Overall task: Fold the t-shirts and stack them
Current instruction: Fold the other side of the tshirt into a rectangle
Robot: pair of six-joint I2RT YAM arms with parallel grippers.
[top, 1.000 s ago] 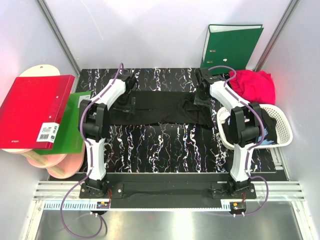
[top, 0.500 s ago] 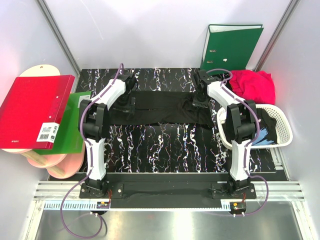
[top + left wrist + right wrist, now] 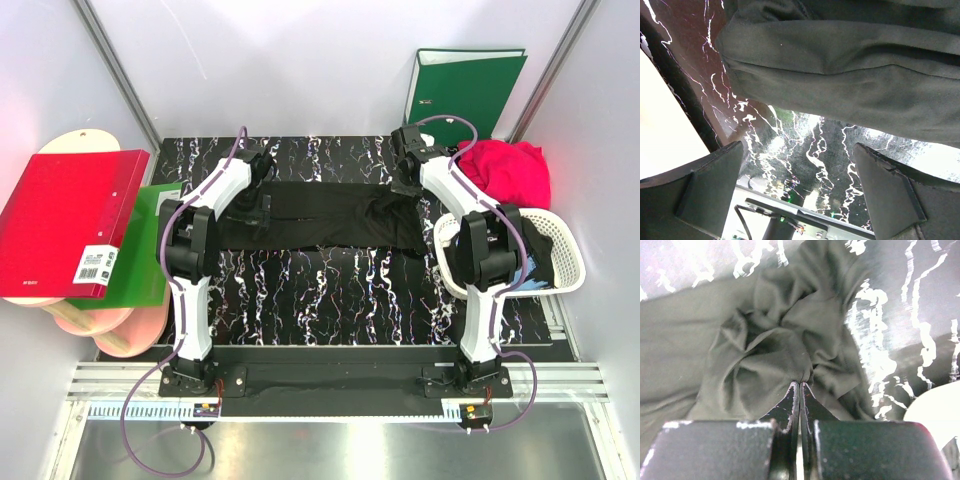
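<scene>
Between clamped R gripper tips, the black t-shirt pinch was visible. L gripper gaped. Cloth bunched vs earlier.

A red binder overlaps a green folder at left; an upright green binder stands back right, white basket nearer.

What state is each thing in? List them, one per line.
black t-shirt: folded into a long band, lying flat, right end bunched.
right gripper: shut, pinching the black t-shirt's bunched end.
left gripper: open, holding nothing, by the shirt's left end.
pink t-shirt: crumpled, unfolded.
basket: holding dark clothes.
green binder: upright, closed.
</scene>
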